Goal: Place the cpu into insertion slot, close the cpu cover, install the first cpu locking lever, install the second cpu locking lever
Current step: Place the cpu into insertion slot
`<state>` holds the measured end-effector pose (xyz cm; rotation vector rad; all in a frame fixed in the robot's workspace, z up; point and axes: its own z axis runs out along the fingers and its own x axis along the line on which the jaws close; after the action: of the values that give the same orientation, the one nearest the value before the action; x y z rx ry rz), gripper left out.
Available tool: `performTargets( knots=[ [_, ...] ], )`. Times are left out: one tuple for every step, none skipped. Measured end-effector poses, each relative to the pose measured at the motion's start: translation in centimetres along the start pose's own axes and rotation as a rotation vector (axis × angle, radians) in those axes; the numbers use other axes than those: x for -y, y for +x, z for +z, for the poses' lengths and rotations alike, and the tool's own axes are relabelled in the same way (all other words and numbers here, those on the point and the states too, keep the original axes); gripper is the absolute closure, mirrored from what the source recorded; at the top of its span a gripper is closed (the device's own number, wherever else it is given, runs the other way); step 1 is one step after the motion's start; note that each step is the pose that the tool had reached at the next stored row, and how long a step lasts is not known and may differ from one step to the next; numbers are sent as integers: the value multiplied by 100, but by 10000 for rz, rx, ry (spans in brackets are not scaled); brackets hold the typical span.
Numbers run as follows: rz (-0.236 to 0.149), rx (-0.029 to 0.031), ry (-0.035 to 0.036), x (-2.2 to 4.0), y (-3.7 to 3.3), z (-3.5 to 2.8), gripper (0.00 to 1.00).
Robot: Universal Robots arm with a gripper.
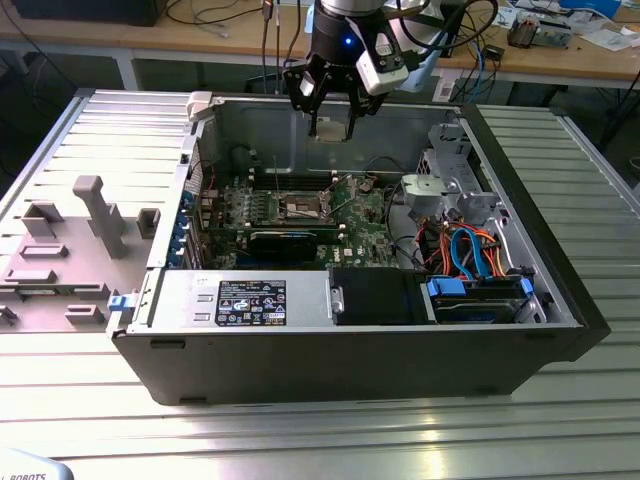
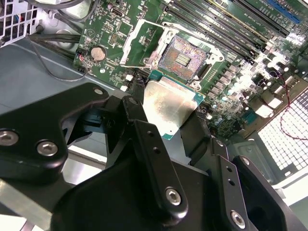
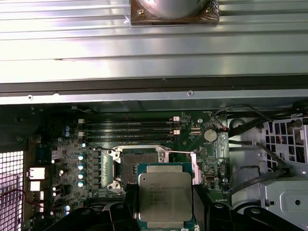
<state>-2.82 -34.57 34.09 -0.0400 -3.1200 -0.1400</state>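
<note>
Clamping the silvery square cpu (image 2: pixel 168 108), the black hand (image 2: pixel 168 126) hangs clear of the bare dark-centred insertion slot (image 2: pixel 185 58); no step looks done.

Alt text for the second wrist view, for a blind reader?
The hand grips the cpu above a green circuit board. Beyond it, the insertion slot lies empty, with the cpu cover swung open.

Print on the cpu (image 3: pixel 165 199) and label (image 1: pixel 251 302) is illegible.

One cpu (image 3: pixel 165 198), one insertion slot (image 2: pixel 185 57), one cpu cover (image 2: pixel 130 44).
</note>
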Motion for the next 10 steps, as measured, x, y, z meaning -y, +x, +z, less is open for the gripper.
performTargets(
  knots=[
    [0,0,0,0,0,1,46],
    [0,0,0,0,0,2,46],
    [0,0,0,0,0,4,46],
    [0,1,0,1,0,5,46],
    [0,0,1,1,0,7,46],
    [0,0,1,1,0,9,46],
    [0,0,0,1,0,10,46],
    [0,0,1,1,0,11,46],
    [0,0,1,1,0,12,46],
    [0,0,1,1,0,14,46]
  ],
)
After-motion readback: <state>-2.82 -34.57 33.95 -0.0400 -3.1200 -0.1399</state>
